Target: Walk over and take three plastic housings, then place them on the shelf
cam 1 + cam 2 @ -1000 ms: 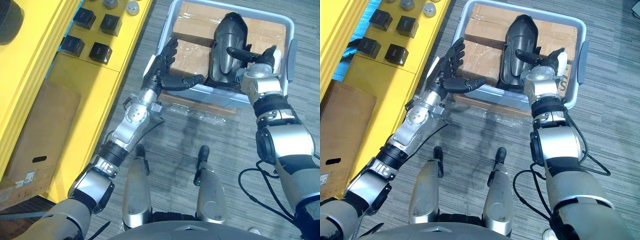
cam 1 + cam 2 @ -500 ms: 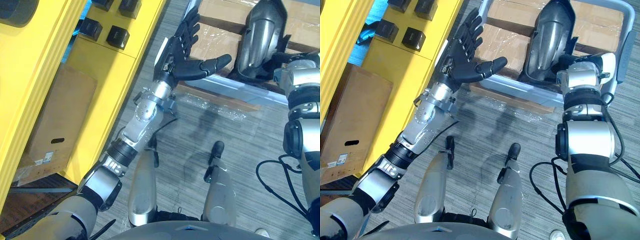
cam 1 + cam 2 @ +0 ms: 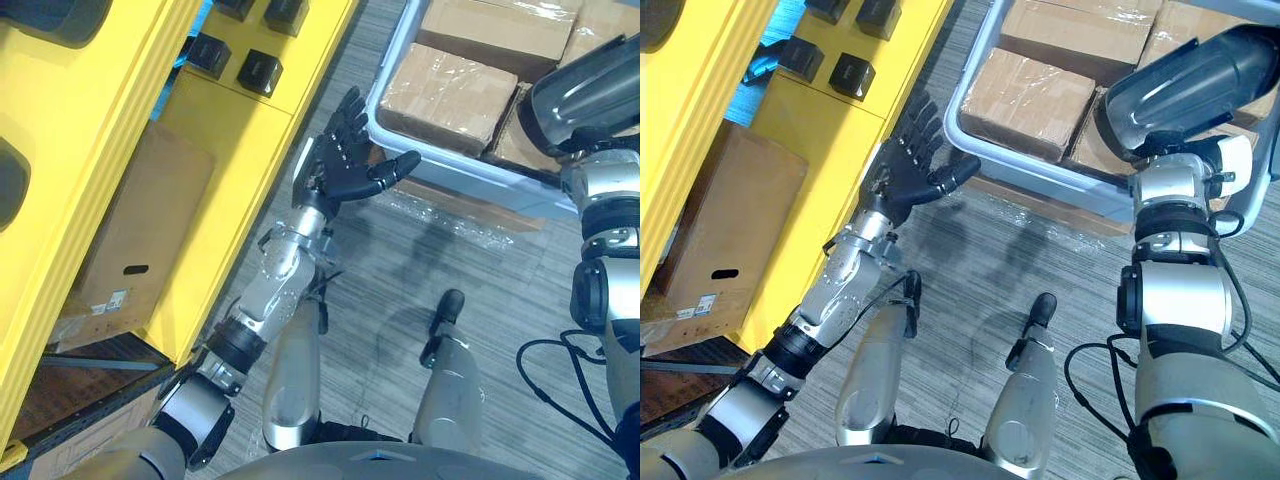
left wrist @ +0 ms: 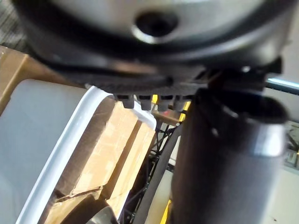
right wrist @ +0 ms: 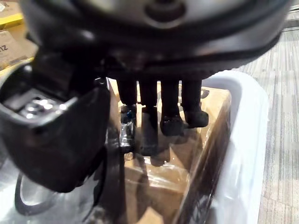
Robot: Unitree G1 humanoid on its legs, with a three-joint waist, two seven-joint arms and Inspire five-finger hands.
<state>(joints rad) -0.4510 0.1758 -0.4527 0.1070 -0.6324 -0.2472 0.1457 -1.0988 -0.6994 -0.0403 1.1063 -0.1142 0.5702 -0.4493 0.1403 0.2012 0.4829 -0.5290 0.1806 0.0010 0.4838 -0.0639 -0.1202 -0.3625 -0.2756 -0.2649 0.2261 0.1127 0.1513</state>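
A dark, glossy plastic housing (image 3: pixel 1193 85) hangs tilted over the right end of the pale grey bin (image 3: pixel 970 150). My right hand (image 5: pixel 159 109) is under it, fingers curled and thumb pressed on the housing (image 5: pixel 51 207). From the head, most of that hand is hidden behind the housing, with a bit of it (image 3: pixel 1232 160) showing. My left hand (image 3: pixel 345 165) is held up open beside the bin's near left corner, fingers straight and thumb pointing at the rim, holding nothing.
Taped cardboard boxes (image 3: pixel 450 95) fill the bin. The yellow shelf (image 3: pixel 200 130) runs along the left with small black boxes (image 3: pixel 258 72) on it and a cardboard box (image 3: pixel 140 230) lower down. Grey carpet lies between shelf and bin.
The right hand's fingers have curled round the housing, and it has tipped over from standing in the bin. The left hand has drawn back from the rim. The camera has shifted.
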